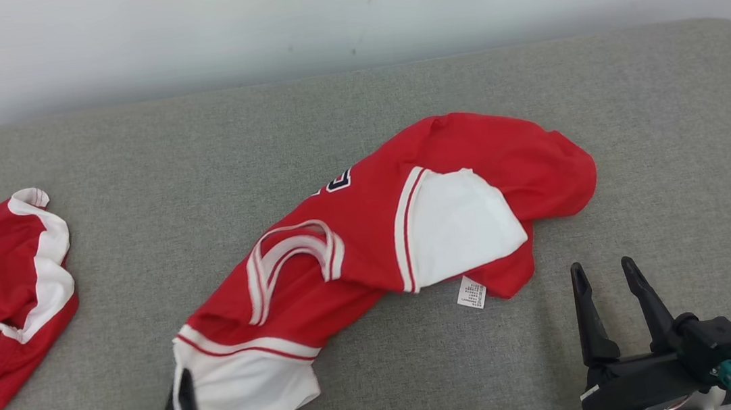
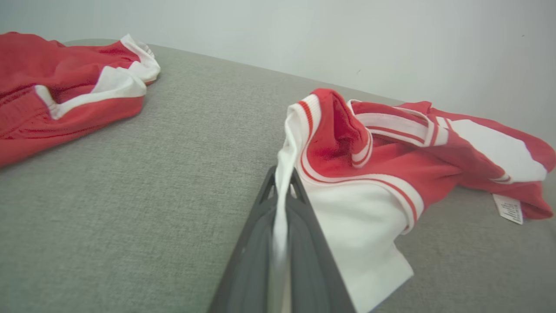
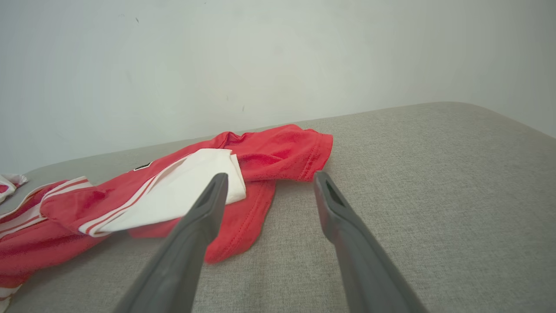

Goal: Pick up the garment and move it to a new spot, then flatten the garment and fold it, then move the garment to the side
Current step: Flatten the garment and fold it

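Illumination is bright, even and diffuse in all three views, and the short shadows indicate a source overhead. Shadows are soft-edged. In the head view a faint band lies under the garment point(image 1: 368, 232) along its edge at 4 o'clock. In the right wrist view a darker pocket sits beneath its fold at 8 o'clock. The white panels render near clipping, with little weave detail. In the left wrist view the left gripper point(image 2: 283, 174) at 6 o'clock is heavily out of focus, and the label point(image 2: 507, 208) at 3 o'clock is unreadably soft. The right gripper point(image 3: 269, 176) blurs toward 6 o'clock. The grey cushion point(image 1: 129, 155) weave resolves sharply at mid-frame.
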### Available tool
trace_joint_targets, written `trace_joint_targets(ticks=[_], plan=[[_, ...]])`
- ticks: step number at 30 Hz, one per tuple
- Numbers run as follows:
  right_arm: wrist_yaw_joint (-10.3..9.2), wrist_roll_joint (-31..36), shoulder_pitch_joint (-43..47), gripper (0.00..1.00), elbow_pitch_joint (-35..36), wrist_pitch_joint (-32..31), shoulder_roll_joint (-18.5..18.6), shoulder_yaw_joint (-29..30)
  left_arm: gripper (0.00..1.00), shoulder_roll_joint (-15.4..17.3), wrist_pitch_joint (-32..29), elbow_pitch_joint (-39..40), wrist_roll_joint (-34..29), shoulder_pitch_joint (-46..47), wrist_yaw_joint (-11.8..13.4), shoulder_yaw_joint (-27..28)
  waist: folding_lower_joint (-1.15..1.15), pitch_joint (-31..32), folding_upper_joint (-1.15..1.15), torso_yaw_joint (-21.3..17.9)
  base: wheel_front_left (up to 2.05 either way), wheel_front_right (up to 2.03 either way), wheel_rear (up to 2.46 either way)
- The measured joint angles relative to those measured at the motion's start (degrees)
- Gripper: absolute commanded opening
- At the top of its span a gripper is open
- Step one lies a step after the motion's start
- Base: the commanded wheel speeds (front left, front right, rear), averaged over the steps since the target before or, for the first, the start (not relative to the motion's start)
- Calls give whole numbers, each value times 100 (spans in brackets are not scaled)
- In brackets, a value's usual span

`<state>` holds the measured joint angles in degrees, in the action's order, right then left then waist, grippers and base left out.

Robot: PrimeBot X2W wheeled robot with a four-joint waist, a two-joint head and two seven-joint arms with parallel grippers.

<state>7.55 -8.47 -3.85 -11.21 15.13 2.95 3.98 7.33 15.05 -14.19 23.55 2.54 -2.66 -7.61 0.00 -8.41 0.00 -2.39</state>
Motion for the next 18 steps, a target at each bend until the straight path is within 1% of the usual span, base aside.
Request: trace_joint_targets(ticks=[4,8,9,10,14,18], plan=[[0,25,-31,100,-42,0,0,-27,0,-42,0,-422,-91,27,-138,379,0,-2,0,-2,0,0,0],[0,42,-32,100,-89,-1,0,-55,0,-91,0,-829,-294,53,-198,630,0,36,0,-9,0,0,0],[0,42,-32,100,-92,-1,0,-64,60,-92,0,-898,-366,56,-218,672,0,48,0,-12,0,0,0],[0,42,-32,100,-97,-1,0,-68,100,-101,0,-902,-460,60,-220,743,0,61,0,-15,0,0,0],[0,42,-30,100,-110,-1,0,-57,100,-189,0,-560,-705,94,-264,1068,0,125,0,-14,0,0,0],[0,41,-18,100,-109,-1,1,-56,100,-267,1,48,-967,94,-334,1378,0,193,0,-13,0,0,0]])
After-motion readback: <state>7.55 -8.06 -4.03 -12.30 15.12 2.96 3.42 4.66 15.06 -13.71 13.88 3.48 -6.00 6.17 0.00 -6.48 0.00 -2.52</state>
